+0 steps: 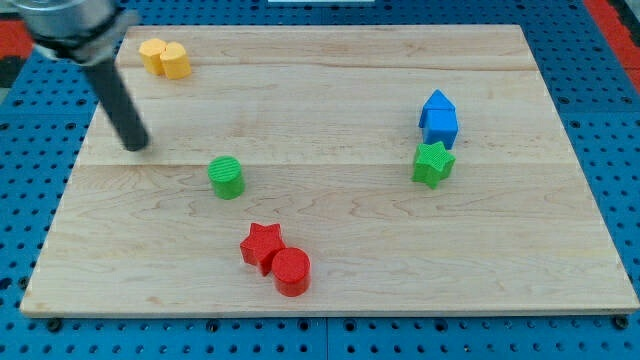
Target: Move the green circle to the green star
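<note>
**Tip out wide on the left, green circle alone in midfield**

My tip [137,146] is down on the board [330,90] near its left edge, the rod slanting up toward the top-left corner. No claw on this arm, only the bare rod, so nothing is gripped.

The green circle [227,177] stands left of the board's centre, to the right of my tip and a little nearer the bottom edge, clear of it. The green star [432,163] waits well apart toward the right edge, with the blue block [438,118] touching it on its top-edge side.

Near the bottom edge, the red star [261,246] and red circle [291,271] are pressed together. Two yellow blocks [164,58] huddle by the top-left corner.
</note>
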